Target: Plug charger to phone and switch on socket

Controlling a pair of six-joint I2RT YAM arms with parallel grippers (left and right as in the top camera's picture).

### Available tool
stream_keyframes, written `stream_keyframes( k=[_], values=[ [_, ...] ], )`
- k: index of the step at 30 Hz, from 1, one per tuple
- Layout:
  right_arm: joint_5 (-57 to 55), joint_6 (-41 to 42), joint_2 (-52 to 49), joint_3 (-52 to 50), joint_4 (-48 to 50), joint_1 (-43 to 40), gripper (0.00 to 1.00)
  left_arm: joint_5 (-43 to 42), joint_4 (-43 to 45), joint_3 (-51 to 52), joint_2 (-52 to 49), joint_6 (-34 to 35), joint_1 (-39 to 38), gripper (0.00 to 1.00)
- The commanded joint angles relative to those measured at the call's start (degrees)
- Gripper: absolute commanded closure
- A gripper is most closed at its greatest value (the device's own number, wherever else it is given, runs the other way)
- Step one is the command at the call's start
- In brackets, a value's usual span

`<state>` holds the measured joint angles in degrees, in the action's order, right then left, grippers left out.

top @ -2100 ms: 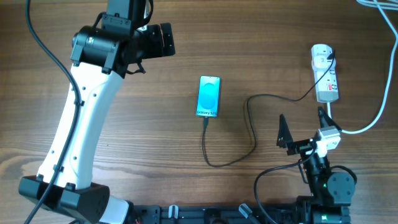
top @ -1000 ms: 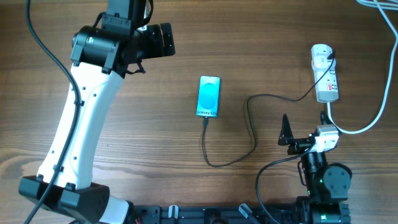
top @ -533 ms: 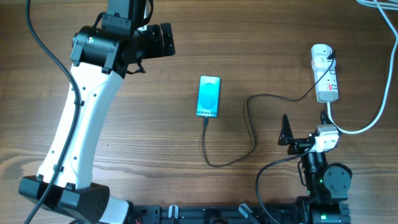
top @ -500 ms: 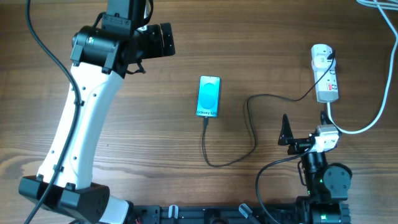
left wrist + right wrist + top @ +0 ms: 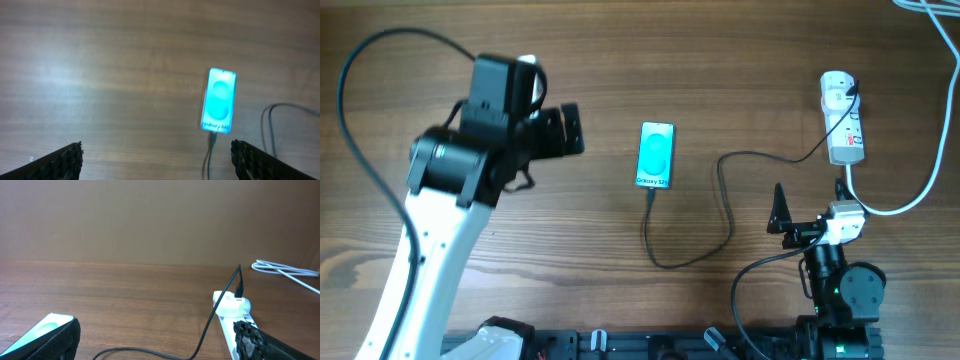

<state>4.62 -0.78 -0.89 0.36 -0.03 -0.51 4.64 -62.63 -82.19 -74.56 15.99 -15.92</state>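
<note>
The right gripper [image 5: 810, 207], low at the right of the overhead frame, sits just below the white elongated power strip [image 5: 843, 130], and that closeness is where trouble could start. The thin black charger cable [image 5: 725, 215] already meets the lower edge of the flat, white-rimmed phone [image 5: 657, 155]. The phone lies at the frame's centre with its turquoise screen lit. From there the cable loops down and right, then climbs to a plug seated in the strip's far end. Plugging looks done, so the switch is probably what remains. Whether it is already on I cannot tell.

Reaching upward could hook the cable and drag the connector out of the phone. A push on the loose strip could also slide it across the brown wood-grain tabletop [image 5: 570, 260] instead of pressing the switch. The thick pale blue-white cable [image 5: 892, 211] curving off the strip's near end could snag as well.

Both dark fingers of the right gripper stand wide apart, holding and touching nothing. The left gripper [image 5: 156, 146] is equally spread and empty, hanging over bare tabletop left of the phone.
</note>
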Motion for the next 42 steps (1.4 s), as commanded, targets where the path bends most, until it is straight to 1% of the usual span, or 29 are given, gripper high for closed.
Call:
stream_keyframes(
  k=[1, 2, 3, 5, 8, 12, 14, 18, 20, 22, 26, 29, 36, 40, 42],
  values=[
    [-0.8, -0.7, 0.7, -0.1, 0.0, 0.3, 0.00, -2.3, 7.0, 12.0, 7.8, -0.1, 0.5, 0.00],
    [-0.8, -0.7, 0.7, -0.1, 0.0, 0.3, 0.00, -3.2, 10.8, 16.1, 10.8, -0.1, 0.5, 0.00],
    [-0.8, -0.7, 0.7, -0.1, 0.0, 0.3, 0.00, -4.5, 16.7, 22.9, 16.4, -0.1, 0.5, 0.00],
    [-0.8, -0.7, 0.7, -0.1, 0.0, 0.3, 0.00, -6.1, 21.4, 30.8, 24.9, -0.1, 1.0, 0.00],
    [-0.8, -0.7, 0.7, -0.1, 0.0, 0.3, 0.00, -6.6, 21.8, 38.1, 36.6, -0.1, 4.0, 0.00],
    [-0.8, -0.7, 0.7, -0.1, 0.0, 0.3, 0.00, -6.8, 21.7, 43.8, 48.0, -0.4, 6.5, 0.00],
    [-0.8, -0.7, 0.7, -0.1, 0.0, 0.3, 0.00, -6.8, 21.7, 44.8, 49.7, -0.7, 6.4, 0.00],
    [-0.8, -0.7, 0.7, -0.1, 0.0, 0.3, 0.00, -6.7, 22.0, 45.9, 50.0, -0.7, 6.5, 0.00],
    [-0.8, -0.7, 0.7, -0.1, 0.0, 0.3, 0.00, -6.7, 22.8, 47.9, 52.5, -0.7, 6.8, 0.00],
    [-0.8, -0.7, 0.7, -0.1, 0.0, 0.3, 0.00, -6.8, 25.3, 50.9, 55.3, -0.7, 7.8, 0.00],
    [-0.8, -0.7, 0.7, -0.1, 0.0, 0.3, 0.00, -6.8, 34.2, 59.0, 62.4, -0.7, 11.0, 0.00],
    [-0.8, -0.7, 0.7, -0.1, 0.0, 0.3, 0.00, -6.8, 38.5, 62.3, 66.0, -0.7, 12.9, 0.00],
    [-0.8, -0.7, 0.7, -0.1, 0.0, 0.3, 0.00, -6.8, 41.7, 67.1, 73.4, -0.8, 15.1, 0.00],
    [-0.8, -0.7, 0.7, -0.1, 0.0, 0.3, 0.00, -11.1, 46.0, 69.8, 73.9, -5.3, 16.5, 0.00],
    [-0.8, -0.7, 0.7, -0.1, 0.0, 0.3, 0.00, -11.2, 48.3, 70.8, 73.9, -5.3, 17.0, 0.00]
  ],
)
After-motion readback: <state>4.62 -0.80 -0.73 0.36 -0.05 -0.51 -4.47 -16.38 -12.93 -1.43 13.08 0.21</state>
